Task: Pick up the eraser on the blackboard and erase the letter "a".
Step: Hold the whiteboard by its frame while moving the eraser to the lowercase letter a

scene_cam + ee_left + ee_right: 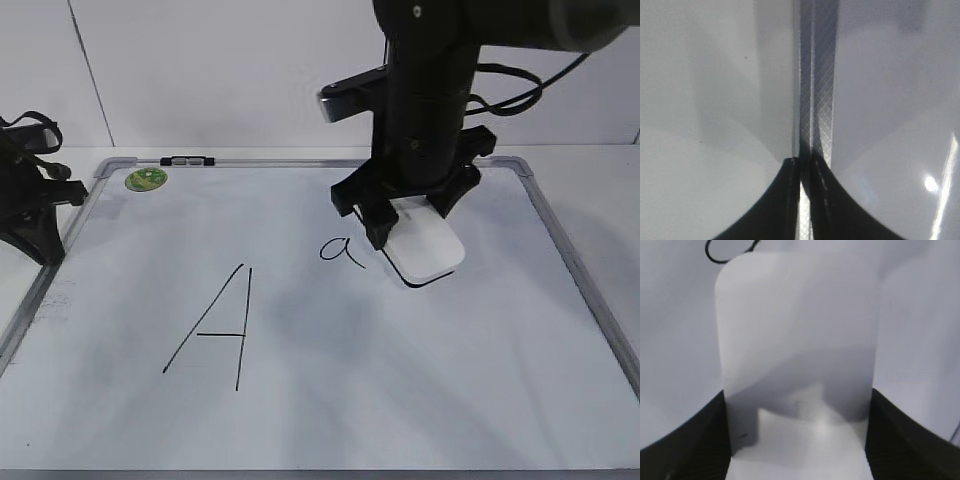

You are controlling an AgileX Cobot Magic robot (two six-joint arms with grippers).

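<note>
The blackboard (pixel 330 400) is a large white board with a grey frame that fills the table. The small handwritten letter "a" (pixel 341 251) sits near its middle, left of the eraser. The white eraser (pixel 428 250) is held up off the board, its dark underside showing at the edge. My right gripper (pixel 412 215) is shut on the eraser, one jaw on each long side; the right wrist view shows the eraser (pixel 797 350) between the jaws (pixel 797 440) and part of the "a" (pixel 725 252) at the top left. My left gripper (pixel 804 165) is shut and empty over the board's frame.
A large capital "A" (pixel 222 328) is drawn left of centre. A round green sticker (pixel 146 179) and a small black clip (pixel 187 160) sit at the far left corner. The left arm (pixel 30 200) rests at the board's left edge, over the frame (pixel 817 75).
</note>
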